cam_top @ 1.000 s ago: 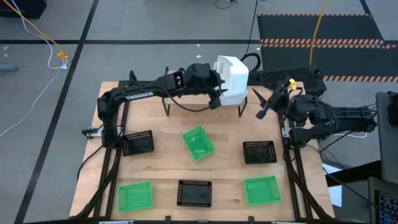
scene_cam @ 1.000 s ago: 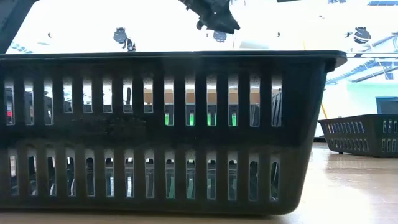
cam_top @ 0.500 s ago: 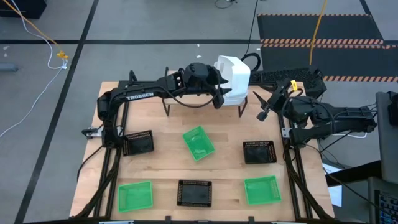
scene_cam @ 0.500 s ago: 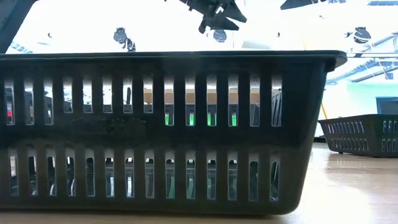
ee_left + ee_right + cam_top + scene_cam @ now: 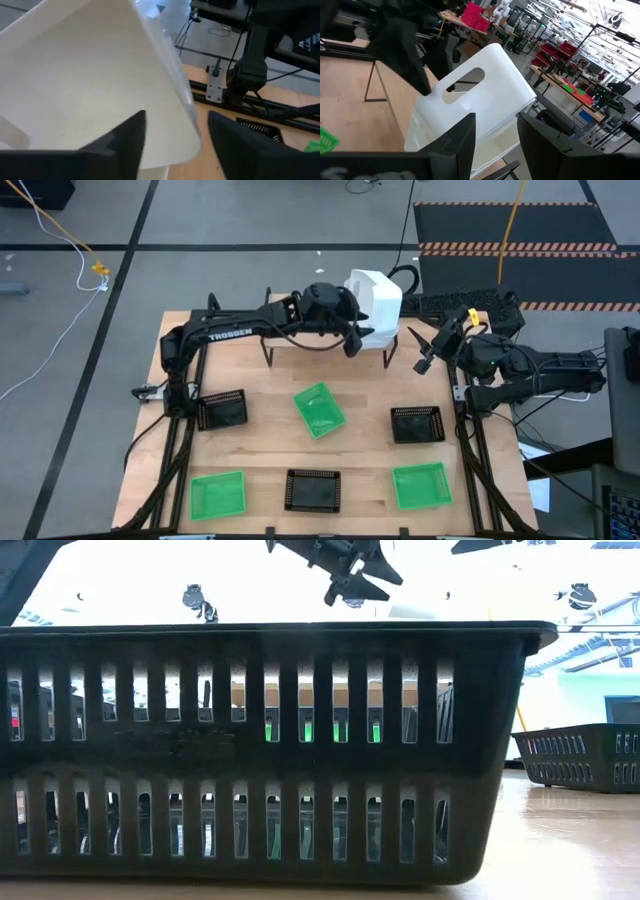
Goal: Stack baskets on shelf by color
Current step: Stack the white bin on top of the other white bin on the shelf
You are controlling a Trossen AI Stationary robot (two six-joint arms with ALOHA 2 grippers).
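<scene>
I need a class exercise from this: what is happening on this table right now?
A two-armed robot is sorting baskets. The left end effector, open, sits at the tilted top white basket of a white pile on the shelf. The right end effector, open, waits beside it. Three green baskets and three black baskets lie on the table.

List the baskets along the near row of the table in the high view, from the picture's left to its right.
Green basket → black basket → green basket.
</scene>
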